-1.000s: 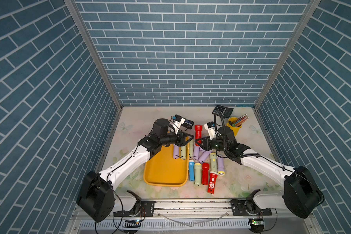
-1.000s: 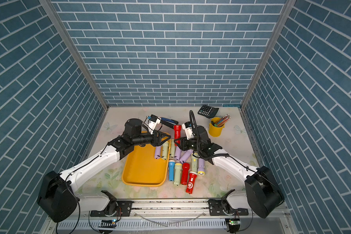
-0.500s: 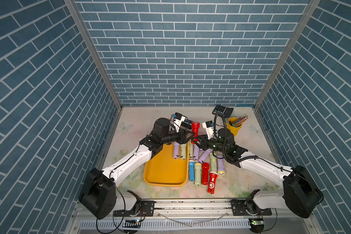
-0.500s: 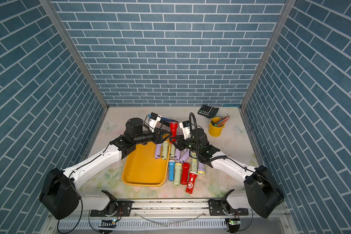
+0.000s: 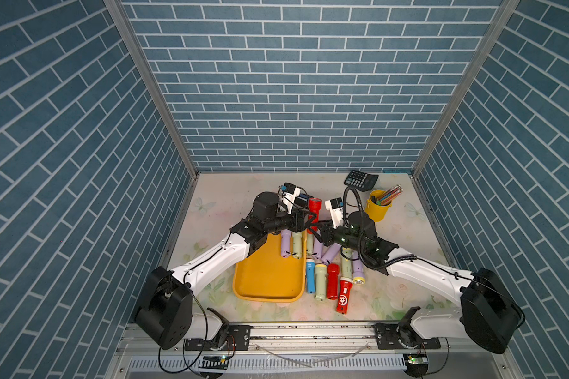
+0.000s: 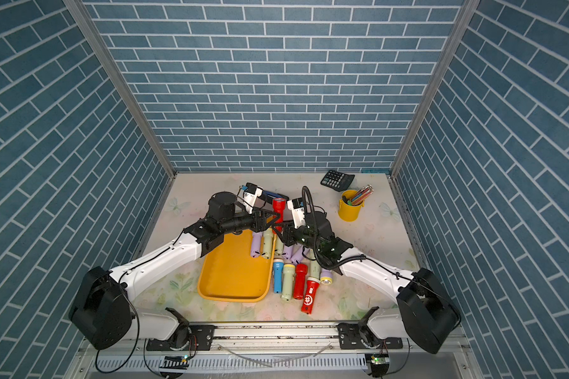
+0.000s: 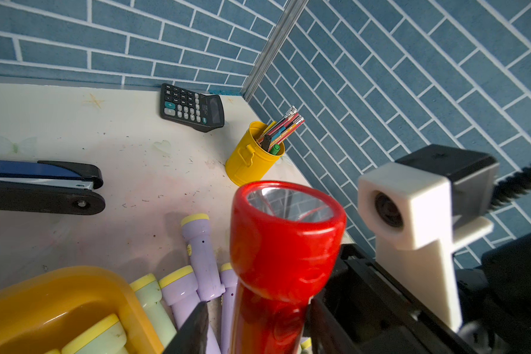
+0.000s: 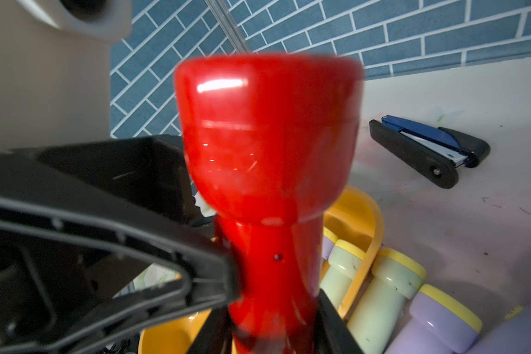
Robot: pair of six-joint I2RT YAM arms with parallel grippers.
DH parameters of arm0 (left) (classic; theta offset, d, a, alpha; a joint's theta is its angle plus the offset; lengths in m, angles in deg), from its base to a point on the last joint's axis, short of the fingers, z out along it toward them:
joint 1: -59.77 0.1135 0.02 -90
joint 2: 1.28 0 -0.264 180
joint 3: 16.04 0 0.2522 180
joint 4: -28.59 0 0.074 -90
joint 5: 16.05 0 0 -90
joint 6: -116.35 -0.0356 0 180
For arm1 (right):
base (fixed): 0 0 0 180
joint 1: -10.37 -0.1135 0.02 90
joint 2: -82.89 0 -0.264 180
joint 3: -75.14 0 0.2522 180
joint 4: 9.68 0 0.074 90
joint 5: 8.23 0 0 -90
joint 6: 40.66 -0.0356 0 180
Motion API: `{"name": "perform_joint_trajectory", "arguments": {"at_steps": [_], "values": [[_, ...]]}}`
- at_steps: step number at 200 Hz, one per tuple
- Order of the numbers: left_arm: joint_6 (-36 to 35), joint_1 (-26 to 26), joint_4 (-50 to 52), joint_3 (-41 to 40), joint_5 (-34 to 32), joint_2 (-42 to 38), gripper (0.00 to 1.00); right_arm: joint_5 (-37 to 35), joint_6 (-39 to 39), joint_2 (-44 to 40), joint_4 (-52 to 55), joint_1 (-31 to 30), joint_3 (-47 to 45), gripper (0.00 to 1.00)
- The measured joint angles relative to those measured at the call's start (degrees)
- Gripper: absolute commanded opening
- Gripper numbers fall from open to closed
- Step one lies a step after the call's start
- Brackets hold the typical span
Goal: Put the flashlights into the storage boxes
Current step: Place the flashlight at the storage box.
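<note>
A red flashlight (image 5: 313, 205) (image 6: 277, 206) stands upright above the far right corner of the yellow-orange storage box (image 5: 266, 279) (image 6: 234, 279). My right gripper (image 8: 272, 331) is shut on its handle (image 8: 267, 138). My left gripper (image 7: 256, 325) is open with its jaws either side of the same handle (image 7: 285, 245); one finger stands apart from it. A lilac flashlight (image 5: 285, 244) and a pale green one (image 5: 297, 246) lie in the box. Several more lie on the table right of it, among them a blue one (image 5: 310, 275) and a red one (image 5: 344, 295).
A black calculator (image 5: 361, 179) and a yellow pencil cup (image 5: 379, 205) stand at the back right. A blue and black stapler (image 7: 40, 184) lies behind the box. Blue brick walls close in the table on three sides.
My left gripper has moved right, up to the red flashlight, and now straddles its handle. The right gripper, still holding the flashlight, has shifted slightly left.
</note>
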Motion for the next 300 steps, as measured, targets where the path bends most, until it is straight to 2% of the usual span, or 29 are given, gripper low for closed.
{"name": "perform_joint_trajectory", "arguments": {"at_steps": [105, 173, 193, 219, 242, 274, 300], "values": [[0.2, -1.5, -1.2, 0.0, -0.8, 1.6, 0.50, -3.6, 1.0, -0.2, 0.9, -2.8, 0.0, 0.23], [-0.1, -1.7, -0.7, -0.1, -1.7, 1.6, 0.35, -4.7, 1.7, 0.2, 1.4, -3.8, 0.0, 0.25], [-0.3, -1.8, 0.1, -0.1, -2.1, 1.5, 0.34, -4.7, 1.7, 0.2, 2.0, -4.0, 0.0, 0.30], [-1.4, -1.8, 2.9, 0.0, -2.2, 1.1, 0.34, -4.7, 2.4, 0.2, 3.4, -4.2, 0.0, 0.49], [-3.4, -1.6, 8.8, 1.0, -3.6, 0.3, 0.34, -4.9, 3.1, -0.2, 3.9, -4.2, 0.0, 0.58], [-6.8, 0.8, 21.4, 4.9, -5.3, 0.2, 0.34, -4.7, 3.0, -2.3, 4.4, -2.9, -0.8, 0.62], [-10.0, 5.0, 32.4, 7.9, -6.3, 1.5, 0.34, -3.8, 2.7, -3.5, 4.6, -0.7, -1.6, 0.63]]}}
